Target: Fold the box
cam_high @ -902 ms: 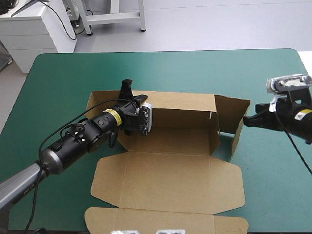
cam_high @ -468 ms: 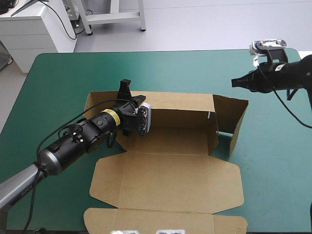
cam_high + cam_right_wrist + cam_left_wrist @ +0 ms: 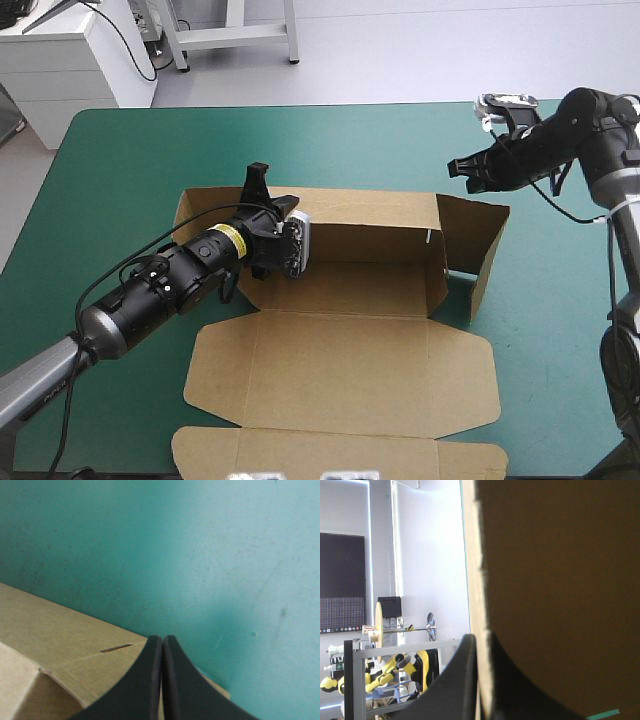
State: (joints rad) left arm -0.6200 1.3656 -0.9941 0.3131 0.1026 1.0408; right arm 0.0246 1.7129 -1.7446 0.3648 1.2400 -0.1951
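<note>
The brown box (image 3: 345, 330) lies mid-table with its far long wall and right end wall raised and its lid flat toward the near edge. My left gripper (image 3: 258, 183) is shut on the box at the left end of the far wall; in the left wrist view the board edge (image 3: 481, 630) runs between its black fingers (image 3: 455, 680). My right gripper (image 3: 457, 167) hovers above the box's far right corner, shut with nothing in it. The right wrist view shows its fingers (image 3: 155, 680) meeting over the top of the wall (image 3: 60, 630).
Teal-green cover (image 3: 130, 150) lies bare around the box on the far, left and right sides. The lid's front flap (image 3: 340, 455) reaches the table's near edge.
My right gripper has moved down from beside the box's right end wall and swung toward the far right corner. The left gripper and the box have stayed put.
</note>
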